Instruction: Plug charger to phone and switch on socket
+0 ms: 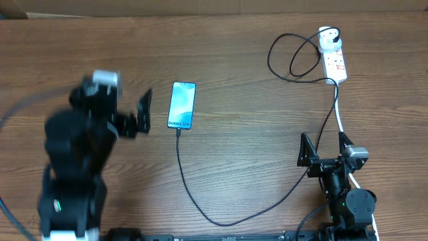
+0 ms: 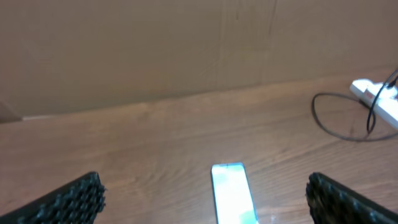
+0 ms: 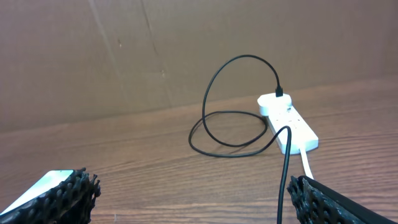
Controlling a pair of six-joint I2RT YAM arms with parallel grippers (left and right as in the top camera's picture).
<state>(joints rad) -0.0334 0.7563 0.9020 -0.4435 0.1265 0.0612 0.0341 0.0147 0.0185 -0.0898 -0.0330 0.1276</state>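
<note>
The phone (image 1: 182,105) lies screen-up and lit in the middle of the table. The charger's thin black cable (image 1: 221,221) runs from the phone's near short end, curves along the front and climbs right to the round white adapter (image 1: 328,41), which sits in the far end of the socket strip (image 1: 336,63). My left gripper (image 1: 136,114) hovers just left of the phone, blurred and open; from its wrist the phone (image 2: 233,196) shows between the spread fingers. My right gripper (image 1: 326,148) is open at the front right, the cable (image 3: 286,168) passing by its right finger (image 3: 323,202).
The strip's white cord (image 1: 340,117) trails toward the front right, under my right arm. A slack loop of black cable (image 3: 230,134) lies left of the strip (image 3: 292,127). A cardboard wall (image 2: 186,50) closes the back of the wooden table (image 1: 254,147).
</note>
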